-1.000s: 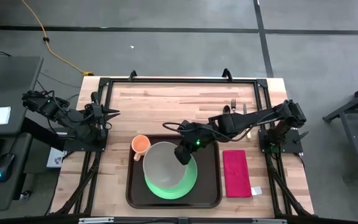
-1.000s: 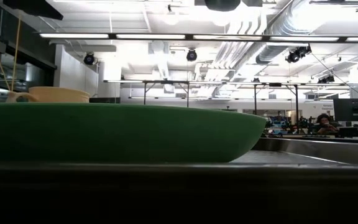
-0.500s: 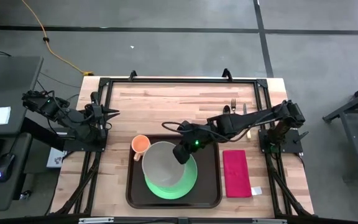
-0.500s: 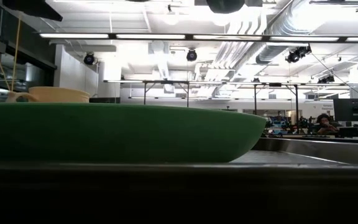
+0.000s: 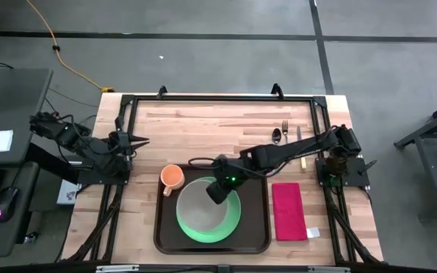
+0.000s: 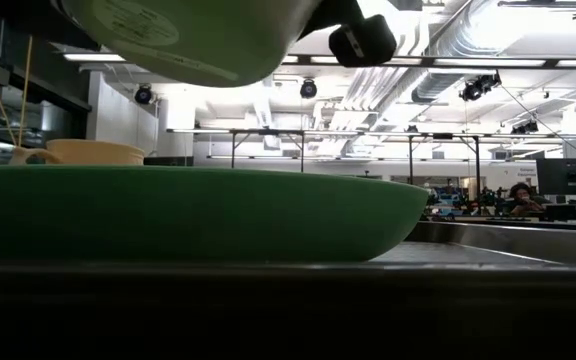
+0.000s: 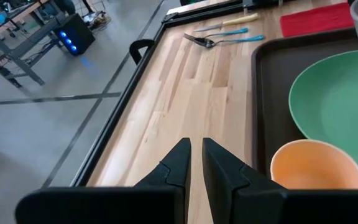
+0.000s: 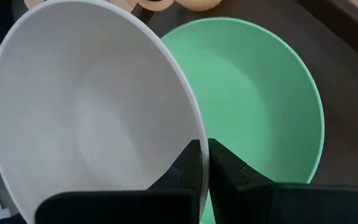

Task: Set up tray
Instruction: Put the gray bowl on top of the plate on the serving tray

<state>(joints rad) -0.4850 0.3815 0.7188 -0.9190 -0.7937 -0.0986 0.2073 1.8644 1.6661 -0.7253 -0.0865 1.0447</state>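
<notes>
Tray: one green plate; one cup.

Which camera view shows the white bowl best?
The right wrist view: the white bowl fills it, the right gripper pinching its rim. The high view shows it above the green plate. The low view shows only its underside; the left wrist view, an edge.

The right gripper now sits slightly further down the frame in the high view, carrying the pale bowl lower over the green plate; the bowl's underside now shows at the low view's top. The left arm sits slightly lower.
</notes>
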